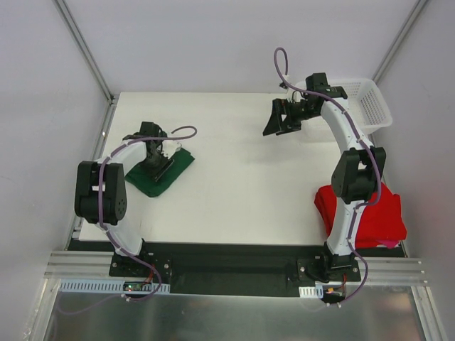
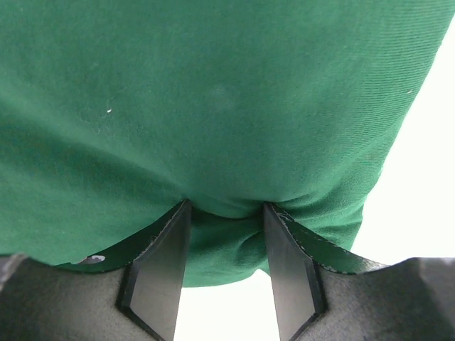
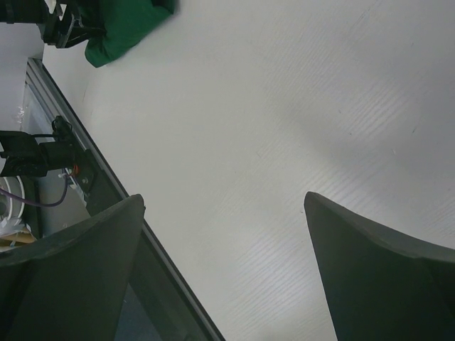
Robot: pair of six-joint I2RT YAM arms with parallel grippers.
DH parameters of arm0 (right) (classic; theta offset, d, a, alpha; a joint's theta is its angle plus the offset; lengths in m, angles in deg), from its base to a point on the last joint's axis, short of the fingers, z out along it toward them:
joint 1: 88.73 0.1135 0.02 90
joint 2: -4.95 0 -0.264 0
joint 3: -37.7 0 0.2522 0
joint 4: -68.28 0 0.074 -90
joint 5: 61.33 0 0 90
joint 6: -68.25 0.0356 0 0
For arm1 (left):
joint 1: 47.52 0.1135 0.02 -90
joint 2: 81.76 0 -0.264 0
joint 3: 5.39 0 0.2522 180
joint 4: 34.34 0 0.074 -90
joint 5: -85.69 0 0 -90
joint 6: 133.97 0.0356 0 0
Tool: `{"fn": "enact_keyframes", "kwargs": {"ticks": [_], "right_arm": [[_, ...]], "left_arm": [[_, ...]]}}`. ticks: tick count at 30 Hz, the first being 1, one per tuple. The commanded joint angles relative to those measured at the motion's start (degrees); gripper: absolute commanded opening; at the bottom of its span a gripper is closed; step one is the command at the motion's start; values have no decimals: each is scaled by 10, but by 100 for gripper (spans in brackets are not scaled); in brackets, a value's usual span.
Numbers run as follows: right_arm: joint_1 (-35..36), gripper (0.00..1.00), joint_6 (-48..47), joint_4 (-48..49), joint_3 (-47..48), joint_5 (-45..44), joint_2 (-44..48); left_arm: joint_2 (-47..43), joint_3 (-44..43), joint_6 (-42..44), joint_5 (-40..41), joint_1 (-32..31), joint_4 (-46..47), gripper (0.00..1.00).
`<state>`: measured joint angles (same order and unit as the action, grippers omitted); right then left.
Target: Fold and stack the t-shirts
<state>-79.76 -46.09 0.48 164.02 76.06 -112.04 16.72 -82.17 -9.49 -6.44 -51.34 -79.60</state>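
Two t-shirts are lying well apart on the white table (image 1: pixel 234 185), so the stacking is not yet done. The red t-shirt (image 1: pixel 387 213) is sitting bunched at the lower right of the top view, partly hidden behind the right arm and hanging over the near table edge. It is looking loosely piled rather than neatly folded, though the arm is hiding much of it.

The dark green t-shirt (image 1: pixel 178 167) is resting as a compact folded wad at the left of that view. The white mesh basket (image 1: pixel 373 106) is standing at the upper right corner, apart from both shirts.

The left gripper (image 1: pixel 160 165) is bearing down on the green wad, toward its lower edge. In the left wrist view its fingers (image 2: pixel 160 270) are standing part-way apart with a tuck of green cloth bulging between them, and creases are running to both tips, so it is looking like a pinch on several layers.

The right gripper (image 1: pixel 283 121) is hovering over bare table at the upper middle, with its jaws spread wide and holding nothing.

Judging from this, the step in hand is settling the green fold. Doing it well is probably meaning keeping all layers caught together, lowering the edge flat before letting go, and lifting straight off so the fold is not dragging open.
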Motion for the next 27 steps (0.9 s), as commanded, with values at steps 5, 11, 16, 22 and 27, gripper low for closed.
{"fn": "enact_keyframes", "kwargs": {"ticks": [5,11,16,22,27], "right_arm": [[-1,100,-15,-4,-13,-1,48],[-1,100,-22,-5,-26,-4,51],[-1,100,-26,-6,-30,-6,54],[-1,100,-32,-10,-30,-10,51],[3,100,-32,-6,-30,-8,52]], "left_arm": [[14,38,219,53,-3,-30,50],[32,-25,397,43,-3,-41,52],[30,-37,566,-2,-4,-68,52],[-13,-38,687,-76,-12,-145,51],[-39,-94,623,-81,-29,-167,52]]}}
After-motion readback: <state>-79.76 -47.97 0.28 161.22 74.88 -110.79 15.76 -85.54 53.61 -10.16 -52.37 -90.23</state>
